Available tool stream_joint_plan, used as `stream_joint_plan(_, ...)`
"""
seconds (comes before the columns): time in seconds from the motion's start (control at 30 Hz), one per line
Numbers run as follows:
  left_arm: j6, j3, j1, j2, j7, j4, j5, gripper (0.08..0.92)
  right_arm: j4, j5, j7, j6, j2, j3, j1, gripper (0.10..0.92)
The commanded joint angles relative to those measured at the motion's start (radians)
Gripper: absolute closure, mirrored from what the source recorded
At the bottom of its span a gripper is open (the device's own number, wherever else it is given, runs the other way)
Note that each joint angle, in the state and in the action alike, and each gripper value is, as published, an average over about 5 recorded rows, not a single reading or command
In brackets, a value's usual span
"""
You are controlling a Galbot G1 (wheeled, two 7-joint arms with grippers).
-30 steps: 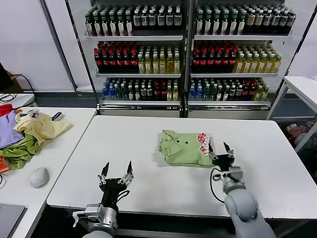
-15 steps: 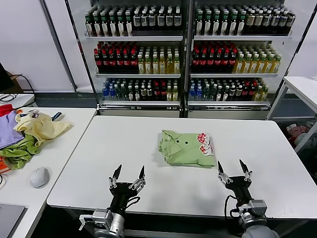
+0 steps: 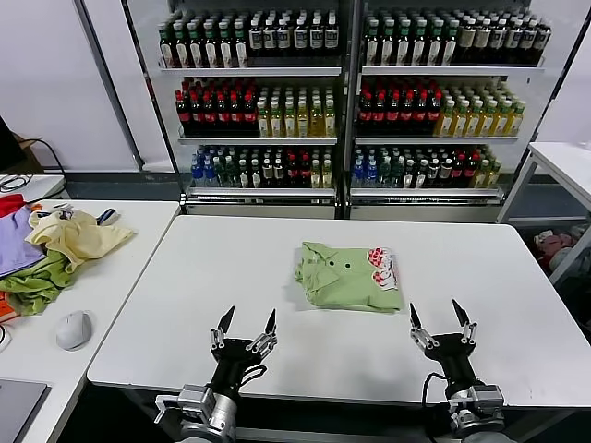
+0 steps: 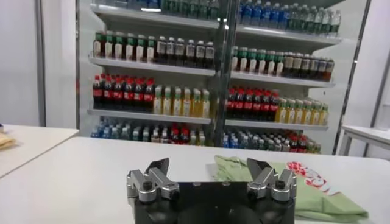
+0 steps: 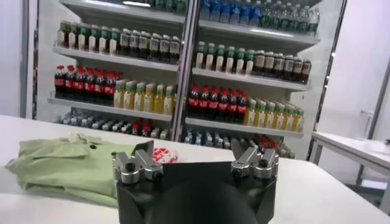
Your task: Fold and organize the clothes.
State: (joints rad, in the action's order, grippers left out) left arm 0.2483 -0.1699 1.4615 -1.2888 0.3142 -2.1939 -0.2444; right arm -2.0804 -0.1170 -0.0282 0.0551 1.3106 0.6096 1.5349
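The light green polo shirt [image 3: 346,275] lies folded into a compact rectangle on the white table [image 3: 231,268], collar to the left, red-and-white patch at its right end. It shows beyond the jaws in the left wrist view [image 4: 304,189] and in the right wrist view [image 5: 67,167]. My left gripper [image 3: 247,321] stands open at the table's near edge, left of the shirt and apart from it. At the near edge on the other side my right gripper [image 3: 435,315] is open too, just below the shirt's right end. Neither holds anything.
A second table [image 3: 111,277] on the left carries a pale yellow garment [image 3: 74,235], green and purple cloths [image 3: 32,281] and a grey mouse [image 3: 73,329]. Drink shelves [image 3: 351,101] fill the back. Another white table [image 3: 568,161] stands far right.
My right gripper has drawn back from the shirt's right end to the near table edge, leaving the shirt folded. The left gripper has shifted right and slightly nearer.
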Motion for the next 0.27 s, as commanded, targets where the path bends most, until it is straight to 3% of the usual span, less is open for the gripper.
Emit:
stream_joint_plan(0.03, -0.017, -0.021, -0.014, -0.001, -0.03, 0.033, -0.024, 0.177, -0.035, -0.042, -0.018, 0.022, -0.012, 0.001, -0.007, 0.203)
stream_joint_plan(0.27, -0.021, -0.03, -0.021, 0.02, -0.042, 0.004, -0.051, 0.177, -0.059, -0.071, -0.02, 0.027, -0.006, 0.012, 0.014, 0.203)
